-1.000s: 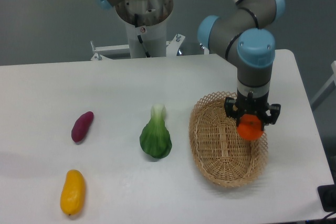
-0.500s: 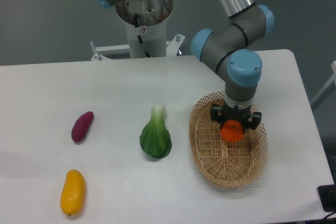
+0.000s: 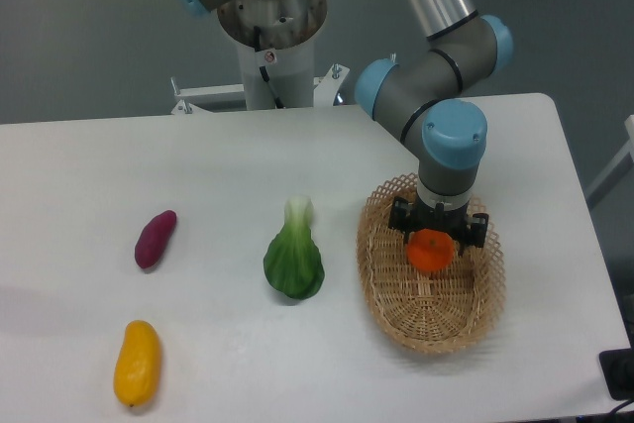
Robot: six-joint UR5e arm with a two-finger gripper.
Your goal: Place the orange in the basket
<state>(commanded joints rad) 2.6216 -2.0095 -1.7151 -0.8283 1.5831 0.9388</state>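
The orange [image 3: 432, 252] is small, round and bright orange-red. It sits between the fingers of my gripper [image 3: 437, 241], which is open. The gripper points straight down over the basket [image 3: 396, 299], an oval tan wicker basket with a lacy rim at the right of the table. The orange is low inside the basket's far half, close to the woven bottom. I cannot tell whether it touches the bottom. The gripper body does not hide the orange's top.
A green bok choy [image 3: 293, 260] lies just left of the basket. A purple sweet potato [image 3: 156, 238] and a yellow-orange mango-like fruit [image 3: 137, 363] lie at the left. The robot's base [image 3: 270, 32] stands behind the table's far edge.
The gripper has moved left and down with the orange, from above the basket's right rim to low inside the basket. The other objects have not moved.
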